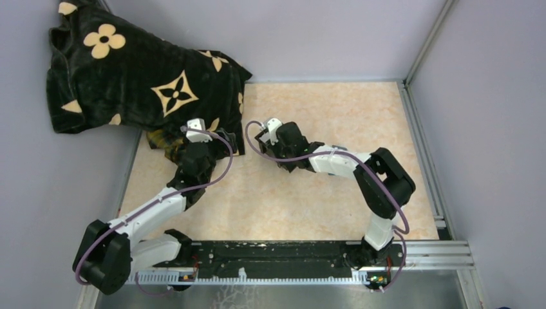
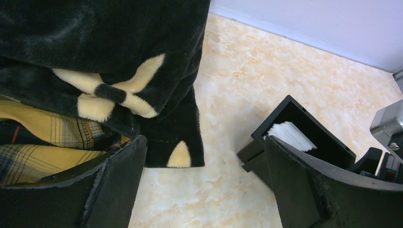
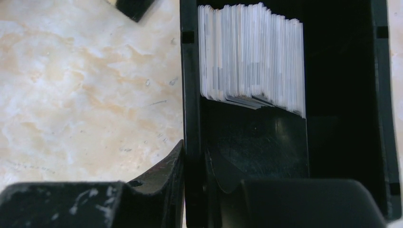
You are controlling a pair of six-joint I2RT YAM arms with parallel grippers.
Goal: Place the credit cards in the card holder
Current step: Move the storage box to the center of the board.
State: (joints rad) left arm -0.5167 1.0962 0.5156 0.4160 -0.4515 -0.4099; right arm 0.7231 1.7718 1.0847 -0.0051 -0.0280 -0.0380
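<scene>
A black plush blanket (image 1: pixel 129 77) with cream flower shapes lies heaped at the far left of the pale marbled table (image 2: pixel 266 80). A yellow plaid cloth (image 2: pixel 43 128) pokes out from under it. The left gripper (image 2: pixel 204 142) hangs well above the table at the blanket's near corner, its claw spread wide and holding nothing.

To the right stands a black open-topped box (image 2: pixel 321 124). The credit cards (image 3: pixel 252 57) are inside it: a tight stack of thin white to pale grey cards standing on edge against the box's far end, their edges slightly uneven. The right gripper (image 3: pixel 194 156) pinches the box's side wall, with one finger outside and one inside, the claw narrow around the wall.
</scene>
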